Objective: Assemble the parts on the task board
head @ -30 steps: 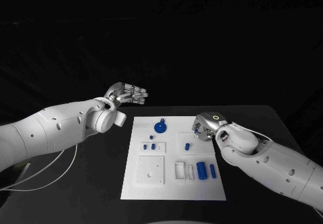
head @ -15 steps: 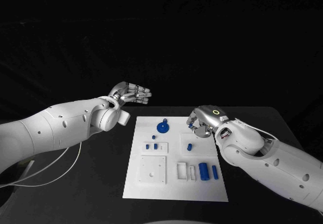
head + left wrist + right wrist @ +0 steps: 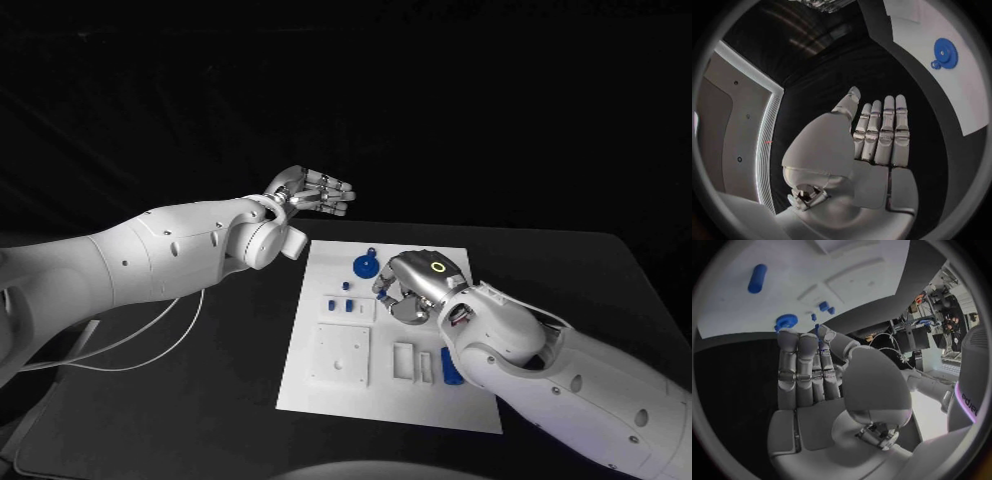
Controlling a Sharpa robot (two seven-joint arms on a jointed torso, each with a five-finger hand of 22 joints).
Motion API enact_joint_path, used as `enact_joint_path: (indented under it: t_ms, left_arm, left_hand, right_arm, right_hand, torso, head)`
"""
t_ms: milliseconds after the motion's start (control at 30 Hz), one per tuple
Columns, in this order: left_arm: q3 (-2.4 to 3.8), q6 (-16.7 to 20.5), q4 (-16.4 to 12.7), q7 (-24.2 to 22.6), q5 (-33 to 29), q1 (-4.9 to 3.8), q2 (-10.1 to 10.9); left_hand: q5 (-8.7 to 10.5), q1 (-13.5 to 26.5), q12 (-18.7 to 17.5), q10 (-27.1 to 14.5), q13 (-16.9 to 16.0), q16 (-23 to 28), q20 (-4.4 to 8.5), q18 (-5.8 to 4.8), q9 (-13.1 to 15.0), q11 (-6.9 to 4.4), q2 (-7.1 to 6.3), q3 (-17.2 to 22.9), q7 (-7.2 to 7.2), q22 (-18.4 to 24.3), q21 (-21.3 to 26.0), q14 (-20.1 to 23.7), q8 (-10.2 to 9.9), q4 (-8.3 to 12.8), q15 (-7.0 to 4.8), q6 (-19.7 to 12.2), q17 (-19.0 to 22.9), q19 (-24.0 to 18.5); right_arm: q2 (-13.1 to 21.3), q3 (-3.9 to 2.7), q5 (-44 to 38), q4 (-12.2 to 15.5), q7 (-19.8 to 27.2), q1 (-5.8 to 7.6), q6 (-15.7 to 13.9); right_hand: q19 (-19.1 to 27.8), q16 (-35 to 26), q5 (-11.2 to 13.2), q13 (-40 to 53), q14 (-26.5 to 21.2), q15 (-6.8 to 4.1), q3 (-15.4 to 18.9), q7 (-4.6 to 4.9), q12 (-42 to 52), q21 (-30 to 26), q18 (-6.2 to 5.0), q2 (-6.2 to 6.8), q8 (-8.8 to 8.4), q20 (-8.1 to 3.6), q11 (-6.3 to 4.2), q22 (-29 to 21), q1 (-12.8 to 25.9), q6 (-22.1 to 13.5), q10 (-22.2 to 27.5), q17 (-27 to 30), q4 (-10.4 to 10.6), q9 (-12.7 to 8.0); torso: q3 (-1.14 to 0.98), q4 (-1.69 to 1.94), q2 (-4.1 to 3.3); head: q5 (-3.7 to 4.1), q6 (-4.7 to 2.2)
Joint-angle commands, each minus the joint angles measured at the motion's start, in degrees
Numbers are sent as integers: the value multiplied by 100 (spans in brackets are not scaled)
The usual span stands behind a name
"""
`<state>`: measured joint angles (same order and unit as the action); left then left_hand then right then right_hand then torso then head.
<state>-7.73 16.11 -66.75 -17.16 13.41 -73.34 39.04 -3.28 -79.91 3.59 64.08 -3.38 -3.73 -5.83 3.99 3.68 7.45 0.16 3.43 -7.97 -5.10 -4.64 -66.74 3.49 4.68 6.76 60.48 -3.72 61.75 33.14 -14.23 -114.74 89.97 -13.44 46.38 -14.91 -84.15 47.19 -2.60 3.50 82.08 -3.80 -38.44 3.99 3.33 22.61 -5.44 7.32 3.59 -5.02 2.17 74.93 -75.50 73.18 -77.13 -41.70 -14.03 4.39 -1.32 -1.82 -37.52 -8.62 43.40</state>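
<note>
The white task board (image 3: 335, 385) lies in the middle of the black table. On its far part sits a blue gear (image 3: 366, 265) (image 3: 944, 50) (image 3: 786, 321), with small blue pegs (image 3: 339, 303) (image 3: 824, 306) just nearer. My right hand (image 3: 411, 292) (image 3: 811, 375) hovers low over the board's centre, beside the gear, fingers curled in. A sliver of blue shows between its thumb and a finger; I cannot tell if it is pinched. My left hand (image 3: 315, 190) (image 3: 876, 140) hangs raised beyond the board's far left corner, fingers straight, holding nothing.
A blue cylinder (image 3: 450, 368) (image 3: 757, 278) lies near the board's right side, partly behind my right forearm. White raised blocks (image 3: 343, 352) stand on the near half of the board. A white cable (image 3: 137, 350) runs over the table at the left.
The camera has shifted. My right hand has moved from the board's right edge inward over its centre, toward the gear. My left hand stays raised.
</note>
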Motion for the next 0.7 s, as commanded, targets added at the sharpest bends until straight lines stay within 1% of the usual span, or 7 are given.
enact_joint_path:
  t_ms: [33,67,133,233,433,600,700]
  left_arm:
    - [5,107,7,1,-9,-4,-64]
    - [5,105,32,1,-18,3,-104]
    - [6,87,99,5,-27,17,-183]
    - [7,80,243,10,-36,36,-318]
    - [8,44,489,30,-48,49,-484]
    - [9,6,612,35,-50,52,-570]
    - [9,-14,657,35,-51,52,-607]
  left_hand:
    - [-3,-4,-8,25,7,18,-7,41,-5,-16,60,9,20,5,-36,-41,21,-32,-15,-6,-5,29]
    - [-2,10,-8,26,7,19,-7,39,-6,-16,59,5,19,9,-38,-41,20,-42,-14,-4,-5,29]
    - [-5,10,-9,26,7,19,-6,39,-6,-17,68,9,21,11,-39,-44,19,-46,-15,-4,-5,29]
    - [-6,17,-10,24,7,20,-5,39,-6,-16,83,15,19,14,-42,-39,18,-53,-14,-8,-4,29]
    - [-6,17,-10,24,7,20,-5,39,-6,-16,83,15,19,14,-42,-39,18,-53,-14,-8,-4,29]
    - [-7,23,-9,20,7,21,-8,37,-6,-14,85,18,17,23,-42,-28,18,-49,-11,-14,-3,23]
    - [-7,23,-9,20,7,21,-8,37,-6,-14,85,18,17,23,-42,-28,18,-49,-11,-14,-3,23]
  right_arm:
    - [-72,88,-111,-64,130,-35,34]
    - [-113,144,-128,-105,141,-64,30]
    - [-171,202,-161,-170,151,-126,21]
    - [-251,254,-203,-264,164,-230,14]
    - [-362,289,-254,-369,168,-323,33]
    - [-412,297,-271,-402,170,-346,68]
    - [-442,301,-275,-412,176,-352,82]
  right_hand:
    - [-208,-22,-16,14,18,-20,-54,20,33,-11,-116,-16,8,-45,-89,171,-7,31,-212,-6,-5,0]
    - [-207,-23,-16,14,17,-20,-56,20,33,-15,-117,-17,8,-45,-89,170,-7,30,-211,-6,-6,0]
    - [-205,-32,-16,14,15,-20,-71,22,33,-37,-121,-17,8,-45,-87,164,-2,25,-206,-7,-12,-1]
    - [-205,-32,-16,14,15,-20,-71,22,33,-37,-121,-17,8,-45,-87,164,-2,25,-206,-7,-12,-1]
    - [-210,-49,-16,14,24,-21,-99,19,35,-25,-126,-15,10,-45,-88,165,7,29,-210,-14,-30,1]
    - [-213,-52,-16,14,26,-22,-103,19,34,-14,-127,-14,9,-46,-87,167,13,29,-210,-17,-35,1]
    - [-213,-52,-16,14,26,-22,-103,19,34,-14,-127,-14,9,-46,-87,167,13,29,-210,-17,-35,1]
  torso:
    - [10,1,8]
    - [12,2,10]
    - [24,18,25]
    - [36,36,36]
    - [36,34,43]
    - [56,35,41]
    - [51,39,40]
  head:
    - [-56,43]
    - [-72,62]
    - [-129,83]
    - [-198,110]
    - [-331,152]
    - [-419,201]
    - [-484,241]
